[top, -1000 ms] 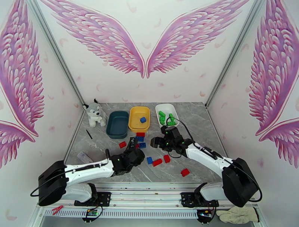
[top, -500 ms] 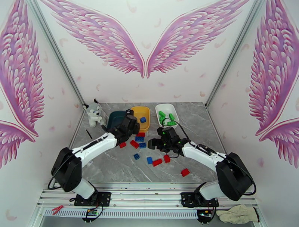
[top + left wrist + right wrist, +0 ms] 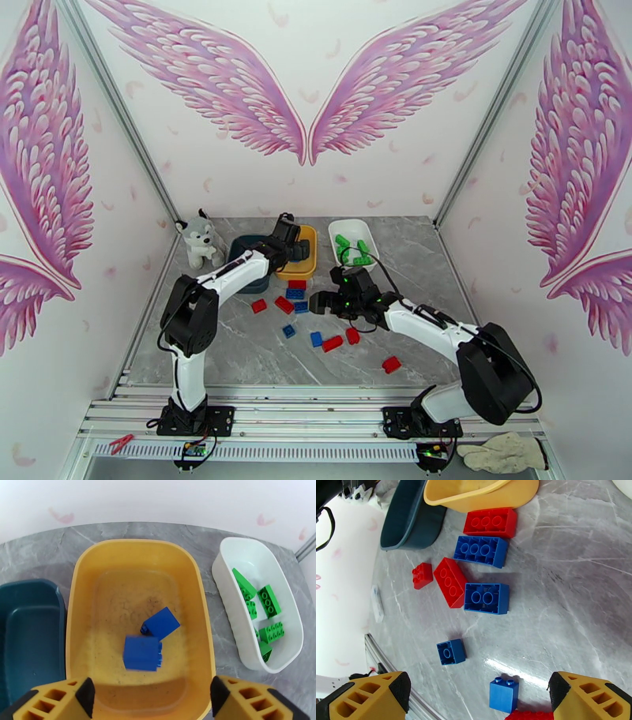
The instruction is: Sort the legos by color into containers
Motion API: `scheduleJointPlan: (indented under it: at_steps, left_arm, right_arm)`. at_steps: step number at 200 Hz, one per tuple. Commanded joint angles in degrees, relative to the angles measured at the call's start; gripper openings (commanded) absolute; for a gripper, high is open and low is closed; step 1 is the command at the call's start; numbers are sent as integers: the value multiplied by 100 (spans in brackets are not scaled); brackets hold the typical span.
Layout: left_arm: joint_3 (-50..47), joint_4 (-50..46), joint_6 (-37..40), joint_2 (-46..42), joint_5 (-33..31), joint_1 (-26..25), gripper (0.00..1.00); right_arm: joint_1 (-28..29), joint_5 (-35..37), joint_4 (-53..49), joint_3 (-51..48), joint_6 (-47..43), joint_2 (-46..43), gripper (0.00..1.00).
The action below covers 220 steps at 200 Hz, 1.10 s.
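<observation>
A: The left pincer (image 3: 150, 701) hangs over the yellow tray (image 3: 138, 544), jaws apart, nothing between them. Two blue bricks lie inside. The nearer one (image 3: 142, 653) is blurred, so I can't say it has settled.

B: It might bounce, though the walls look high enough. I'd worry more about the right pincer (image 3: 478, 695): spread wide, empty, above the loose bricks on the tabletop (image 3: 572, 598).

A: Crowding?

B: Yes. The long red brick (image 3: 449, 582) lies against the blue two-by-three (image 3: 486, 598). Close on either and its neighbour may get dragged along, ending in the wrong tray.

A: And the arms?

B: They work close together. If both go for that cluster, they could collide.

A: The dark teal tray (image 3: 31, 618) is bare, and the white tray (image 3: 221, 565) holds green bricks (image 3: 269, 600).
</observation>
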Motion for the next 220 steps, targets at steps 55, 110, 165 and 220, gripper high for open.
scheduleJointPlan:
  at_steps: [55, 110, 165, 220]
  left_arm:
    - [-2603, 201, -109, -2762, -604, -452, 88]
    - [-4773, 138, -742, -4300, -649, -1037, 90]
    - [-6314, 625, -1785, -5217, -471, -1764, 90]
    - [-6393, 1483, -2090, -4108, -608, -2239, 87]
  right_arm:
    - [197, 400, 64, -145, 304, -734, 99]
    - [1056, 619, 145, -298, 453, -624, 99]
    - [1918, 1959, -6, -486, 421, -1130, 91]
    - [1941, 2047, -76, -494, 495, -1103, 86]
